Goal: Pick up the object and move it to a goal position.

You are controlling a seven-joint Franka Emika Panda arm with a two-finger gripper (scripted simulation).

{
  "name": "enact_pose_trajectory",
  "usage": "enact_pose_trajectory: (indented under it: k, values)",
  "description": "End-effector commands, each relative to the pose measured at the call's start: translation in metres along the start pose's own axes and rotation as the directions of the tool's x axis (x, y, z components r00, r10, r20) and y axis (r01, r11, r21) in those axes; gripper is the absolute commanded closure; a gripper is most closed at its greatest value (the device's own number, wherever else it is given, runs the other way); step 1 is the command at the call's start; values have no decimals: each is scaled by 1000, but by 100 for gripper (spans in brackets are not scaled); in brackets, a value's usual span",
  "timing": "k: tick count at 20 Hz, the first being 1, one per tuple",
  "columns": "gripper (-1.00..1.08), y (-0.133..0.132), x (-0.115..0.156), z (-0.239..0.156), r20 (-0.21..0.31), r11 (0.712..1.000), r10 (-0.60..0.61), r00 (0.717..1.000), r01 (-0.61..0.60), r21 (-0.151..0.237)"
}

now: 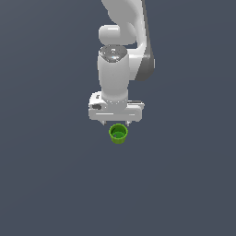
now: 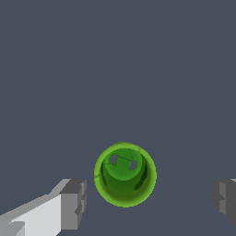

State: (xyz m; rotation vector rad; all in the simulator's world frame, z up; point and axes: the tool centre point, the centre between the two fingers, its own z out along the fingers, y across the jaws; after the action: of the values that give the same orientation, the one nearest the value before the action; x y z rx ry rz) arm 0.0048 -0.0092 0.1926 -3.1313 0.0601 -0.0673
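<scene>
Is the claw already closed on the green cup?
No. In the wrist view the claw is open, its fingers apart from the green cup.

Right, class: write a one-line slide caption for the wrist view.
Open jaws straddle the upright green cup, one finger on each side, neither touching it.

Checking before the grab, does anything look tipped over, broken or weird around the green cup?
Nothing stands out. The green cup stands upright, mouth up, looking intact. The claw is open, one finger on either side, not touching the cup.
</scene>
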Motion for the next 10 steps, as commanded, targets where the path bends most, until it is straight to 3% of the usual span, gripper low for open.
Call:
enact_pose_trajectory:
  k: [1, 10]
  values:
    - [-20, 0, 0, 0, 0, 1000, 0, 1000, 0, 0]
    - [-20, 11, -2, -1, 8, 1000, -3, 1000, 3, -5]
